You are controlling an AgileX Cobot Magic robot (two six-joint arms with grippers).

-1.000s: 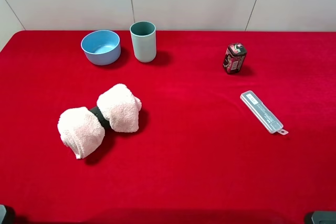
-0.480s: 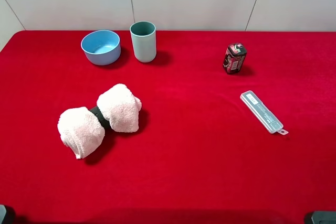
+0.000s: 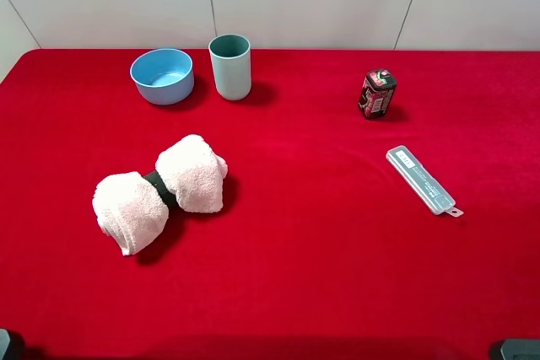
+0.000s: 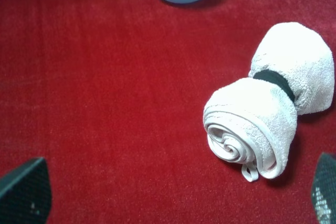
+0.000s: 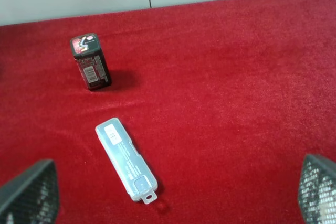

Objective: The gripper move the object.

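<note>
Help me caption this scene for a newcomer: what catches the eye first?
The bright red tablecloth dominates. On its left lies a rolled pale pink towel cinched by a dark band. At the back stand a teal-green tumbler beside a light-blue bowl; to the right are a small dark red box and a clear flat case.

**A red table with five things on it**

We see a table point(image 3: 337, 250) covered with red cloth, which fills almost the whole view. At the far left side a low light-blue bowl point(image 3: 162, 75) stands on it, and just beside it, to the right, stands the pale teal tumbler point(image 3: 230, 66), upright; we cannot tell if the two touch. Nearer to us, on the left, lies a rolled pink-white towel point(image 3: 159, 192) with a dark band around its middle. At the far right we find a small dark red box point(image 3: 376, 94), standing upright. Nearer than it lies a flat, long clear plastic case point(image 3: 423, 180), placed diagonally.
</note>
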